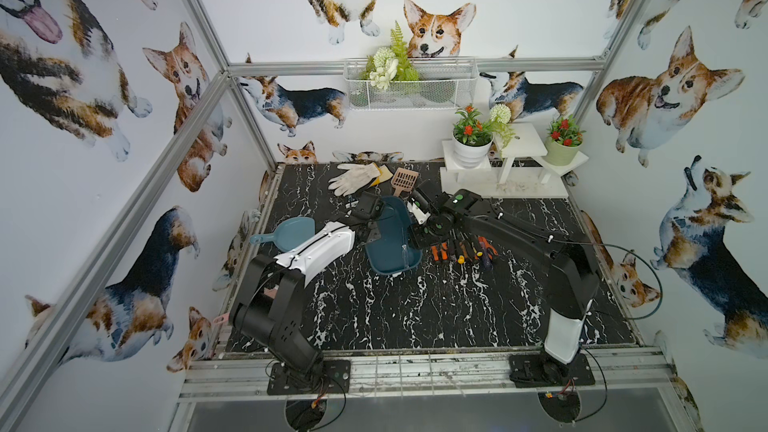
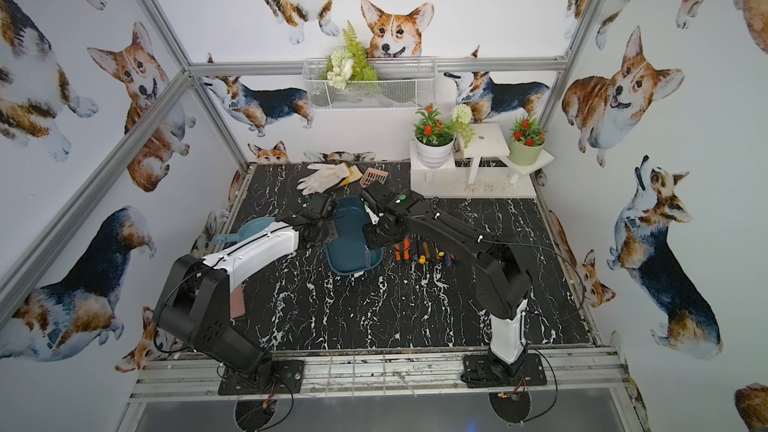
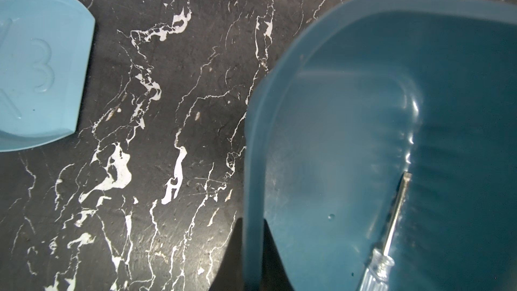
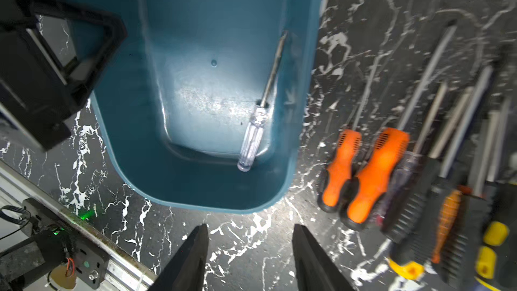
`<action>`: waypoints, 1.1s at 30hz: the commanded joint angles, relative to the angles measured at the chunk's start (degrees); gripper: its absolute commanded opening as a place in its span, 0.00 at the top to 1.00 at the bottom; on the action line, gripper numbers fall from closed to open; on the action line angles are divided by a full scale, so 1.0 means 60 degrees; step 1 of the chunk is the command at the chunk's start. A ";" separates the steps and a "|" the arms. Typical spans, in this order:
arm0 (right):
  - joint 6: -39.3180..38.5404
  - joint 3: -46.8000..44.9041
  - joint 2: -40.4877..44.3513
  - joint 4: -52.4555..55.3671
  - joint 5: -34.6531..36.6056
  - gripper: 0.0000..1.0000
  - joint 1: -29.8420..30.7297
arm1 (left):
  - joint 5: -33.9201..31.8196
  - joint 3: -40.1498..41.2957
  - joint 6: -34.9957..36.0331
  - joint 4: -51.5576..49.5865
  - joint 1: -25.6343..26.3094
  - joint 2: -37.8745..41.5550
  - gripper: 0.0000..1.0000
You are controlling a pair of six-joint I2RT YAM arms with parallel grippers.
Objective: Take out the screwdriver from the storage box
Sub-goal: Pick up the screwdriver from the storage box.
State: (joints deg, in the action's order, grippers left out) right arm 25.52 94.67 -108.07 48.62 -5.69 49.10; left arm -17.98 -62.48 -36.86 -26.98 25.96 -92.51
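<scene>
The storage box (image 1: 386, 257) (image 2: 348, 257) is a dark teal tray in the middle of the black marble table. A clear-handled screwdriver (image 4: 254, 132) (image 3: 393, 230) lies inside it along the right wall, handle toward the near end, also seen in a top view (image 1: 404, 254). My left gripper (image 3: 253, 223) (image 1: 371, 236) is shut on the box's left rim (image 3: 251, 149), one finger on each side of it. My right gripper (image 4: 251, 226) (image 1: 419, 238) hovers open over the table just off the box's near end (image 4: 195, 188), with nothing between its fingers.
Several screwdrivers (image 4: 391, 177) (image 1: 461, 251) with orange, black and yellow handles lie in a row right of the box. A light blue scoop (image 1: 291, 232) (image 3: 36, 79) lies to its left. Behind are a white glove (image 1: 353, 178), a peach slotted scoop (image 1: 404, 179) and a white plant stand (image 1: 505, 184).
</scene>
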 commanded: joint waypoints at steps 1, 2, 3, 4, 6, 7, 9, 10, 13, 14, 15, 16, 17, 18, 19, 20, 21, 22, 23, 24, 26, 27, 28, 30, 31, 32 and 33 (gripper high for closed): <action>0.0283 0.0264 -0.0357 -0.0241 -0.0120 0.46 0.0149 | -0.0010 0.0053 -0.0003 0.0202 0.0008 0.0067 1.00; 0.0315 0.0350 -0.0488 -0.0213 -0.0153 0.46 0.0166 | -0.0004 0.0069 -0.0012 0.0191 0.0009 0.0078 1.00; 0.0325 0.0444 -0.0651 -0.0195 -0.0239 0.46 0.0192 | -0.0021 0.0084 -0.0026 0.0193 0.0007 0.0094 1.00; 0.0339 0.0556 -0.0816 -0.0145 -0.0281 0.46 0.0208 | -0.0020 0.0100 -0.0023 0.0217 0.0005 0.0117 1.00; 0.0404 0.0710 -0.1071 -0.0083 -0.0238 0.46 0.0253 | -0.0028 0.0137 -0.0040 0.0191 0.0007 0.0153 1.00; 0.0472 0.0767 -0.1197 -0.0083 -0.0211 0.46 0.0268 | -0.0038 0.0155 -0.0046 0.0192 0.0009 0.0182 1.00; 0.0605 0.0919 -0.1447 0.0000 -0.0112 0.46 0.0319 | -0.0056 0.0199 -0.0033 0.0198 0.0020 0.0213 1.00; 0.0663 0.1023 -0.1572 0.0075 0.0022 0.47 0.0354 | -0.0053 0.0214 -0.0023 0.0199 0.0009 0.0228 1.00; 0.0717 0.1152 -0.1804 0.0104 0.0429 0.47 0.0458 | -0.0053 0.0232 -0.0010 0.0194 0.0025 0.0242 1.00; 0.0713 0.1176 -0.1864 0.0087 0.0451 0.47 0.0481 | -0.0054 0.0245 -0.0009 0.0190 0.0011 0.0256 1.00; 0.0726 0.1224 -0.1958 0.0085 0.0451 0.47 0.0488 | -0.0059 0.0243 -0.0012 0.0176 0.0010 0.0271 1.00; 0.0755 0.1288 -0.2054 0.0119 0.0471 0.47 0.0488 | -0.0059 0.0247 -0.0011 0.0176 0.0023 0.0284 1.00; 0.0782 0.1362 -0.2138 0.0177 0.0525 0.48 0.0489 | -0.0057 0.0260 -0.0009 0.0179 0.0013 0.0294 1.00; 0.0813 0.1423 -0.2226 0.0229 0.0627 0.48 0.0506 | -0.0064 0.0262 -0.0009 0.0188 0.0018 0.0308 1.00; 0.0868 0.1468 -0.2319 0.0266 0.0749 0.48 0.0503 | -0.0067 0.0276 -0.0023 0.0189 0.0011 0.0323 1.00; 0.0914 0.1491 -0.2369 0.0288 0.0846 0.48 0.0503 | -0.0075 0.0282 -0.0024 0.0188 0.0015 0.0316 1.00; 0.0959 0.1492 -0.2428 0.0290 0.0921 0.48 0.0504 | -0.0077 0.0291 -0.0037 0.0181 0.0016 0.0316 1.00; 0.0989 0.1492 -0.2483 0.0301 0.0990 0.48 0.0507 | -0.0060 0.0284 -0.0038 0.0190 0.0019 0.0316 1.00; 0.1030 0.1470 -0.2507 0.0312 0.1101 0.48 0.0521 | -0.0053 0.0291 -0.0048 0.0187 0.0022 0.0323 1.00; 0.1074 0.1427 -0.2549 0.0305 0.1213 0.48 0.0518 | -0.0063 0.0312 -0.0039 0.0176 0.0011 0.0330 1.00; 0.1122 0.1326 -0.2583 0.0244 0.1333 0.48 0.0518 | -0.0093 0.0333 -0.0039 0.0185 0.0016 0.0359 1.00; 0.1122 0.1288 -0.2615 0.0176 0.1331 0.48 0.0518 | -0.0094 0.0349 -0.0048 0.0196 0.0016 0.0360 1.00; 0.1136 0.1273 -0.2660 0.0148 0.1288 0.48 0.0518 | -0.0095 0.0349 -0.0038 0.0188 0.0023 0.0360 1.00; 0.1192 0.1287 -0.2791 0.0061 0.1178 0.48 0.0518 | -0.0077 0.0351 -0.0046 0.0178 0.0018 0.0345 1.00; 0.1209 0.1287 -0.2836 0.0008 0.1148 0.48 0.0518 | -0.0089 0.0350 -0.0038 0.0184 0.0020 0.0345 1.00; 0.1260 0.1274 -0.2888 -0.0063 0.1153 0.49 0.0518 | -0.0093 0.0350 -0.0060 0.0176 0.0022 0.0345 1.00; 0.1295 0.1272 -0.2950 -0.0111 0.1145 0.49 0.0518 | -0.0101 0.0350 -0.0065 0.0176 0.0019 0.0359 1.00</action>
State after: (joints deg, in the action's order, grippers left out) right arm 31.86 102.45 -125.05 48.86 0.60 52.14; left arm -17.98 -60.51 -37.08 -26.76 26.11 -90.76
